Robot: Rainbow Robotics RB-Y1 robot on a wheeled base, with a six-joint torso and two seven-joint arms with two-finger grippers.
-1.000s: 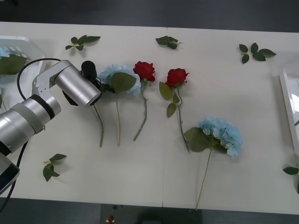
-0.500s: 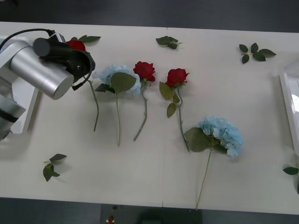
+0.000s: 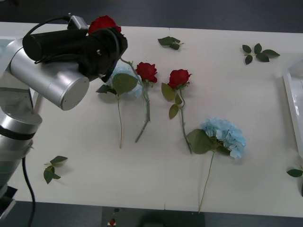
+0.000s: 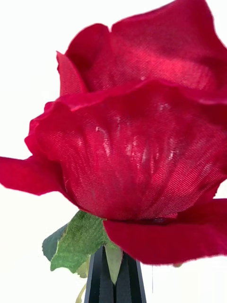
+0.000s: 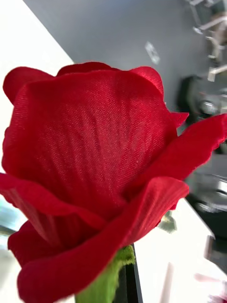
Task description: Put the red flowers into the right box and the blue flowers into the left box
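The left gripper [image 3: 112,39], at 11 o'clock over the table [image 3: 255,189], is clamped on a rose [image 3: 103,22] just under its bloom. The right box [image 3: 293,109] sits at 3 o'clock, so the carry should stay high, with the trailing stem clear of the 2 table roses [image 3: 147,71] near 12. The right gripper [image 4: 116,281] pinches a second rose [image 4: 137,156] by its stem.

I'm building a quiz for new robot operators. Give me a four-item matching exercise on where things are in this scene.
1 left gripper
2 right gripper
3 lone blue hydrangea
4 right box

a at the table's right edge
b lying flat on the table
c holding a red rose above the table's far left
d shut on a second red rose, at its stem

Pairs: 1-c, 2-d, 3-b, 4-a
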